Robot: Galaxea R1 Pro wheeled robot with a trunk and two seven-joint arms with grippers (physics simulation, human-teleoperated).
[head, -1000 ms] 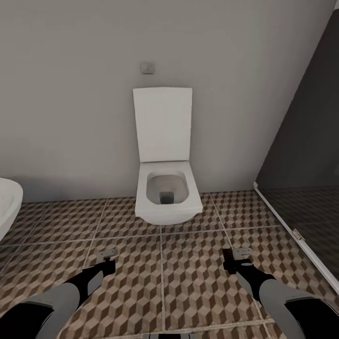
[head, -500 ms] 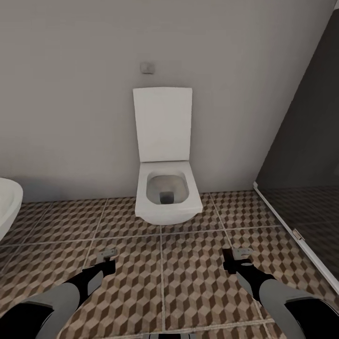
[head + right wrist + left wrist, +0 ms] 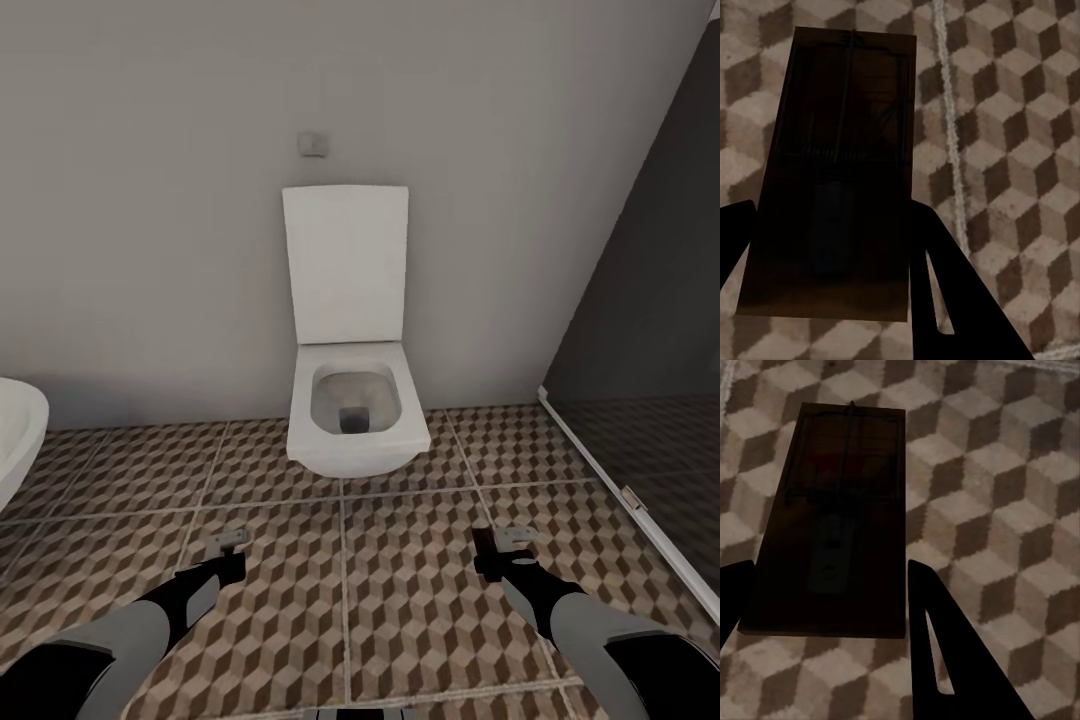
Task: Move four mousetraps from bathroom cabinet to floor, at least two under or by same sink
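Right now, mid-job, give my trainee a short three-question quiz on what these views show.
1. True or false: each gripper, left and right, has a mousetrap between its fingers.
2. Which fixture stands straight ahead against the wall? A) sink B) toilet C) cabinet
3. Fill in: the toilet lid is ____ (raised or lowered).

Key:
1. True: the left mousetrap and the right mousetrap each sit between dark fingers above the floor.
2. B.
3. Raised; it stands against the wall, bowl exposed.
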